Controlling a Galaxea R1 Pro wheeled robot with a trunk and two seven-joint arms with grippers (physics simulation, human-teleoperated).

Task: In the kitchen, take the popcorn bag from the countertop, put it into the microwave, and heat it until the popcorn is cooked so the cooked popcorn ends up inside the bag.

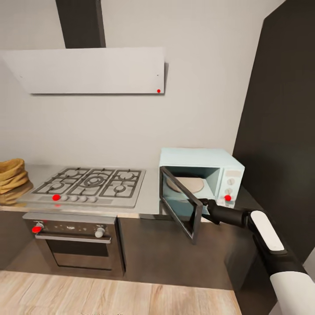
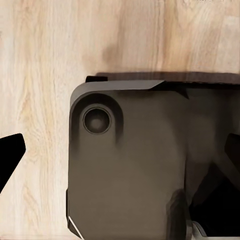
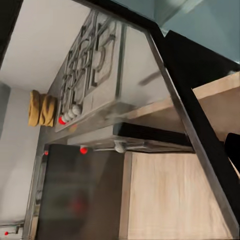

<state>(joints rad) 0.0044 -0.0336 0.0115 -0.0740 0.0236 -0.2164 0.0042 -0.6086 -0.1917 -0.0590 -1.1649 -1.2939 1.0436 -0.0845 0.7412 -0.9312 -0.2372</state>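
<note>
The pale mint-blue microwave (image 1: 218,168) stands at the right end of the grey countertop (image 1: 151,192). Its dark glass door (image 1: 179,203) is swung partly open toward me, showing the round turntable inside. My right gripper (image 1: 202,202) is at the door's free edge; in the right wrist view the door frame (image 3: 190,125) crosses close in front, one fingertip (image 3: 233,146) sits beside it, and the jaws look open. The tan popcorn bag (image 1: 11,175) sits at the counter's far left, far from both grippers, and appears again as the bag (image 3: 41,107). My left gripper (image 2: 120,165) hangs open over the floor.
A gas hob (image 1: 89,183) lies between the bag and the microwave, above a dark built-in oven (image 1: 76,245). A white hood (image 1: 87,70) hangs above. A tall dark cabinet (image 1: 280,131) walls in the right side. My own base (image 2: 130,165) is below the left gripper, on wood flooring (image 1: 109,293).
</note>
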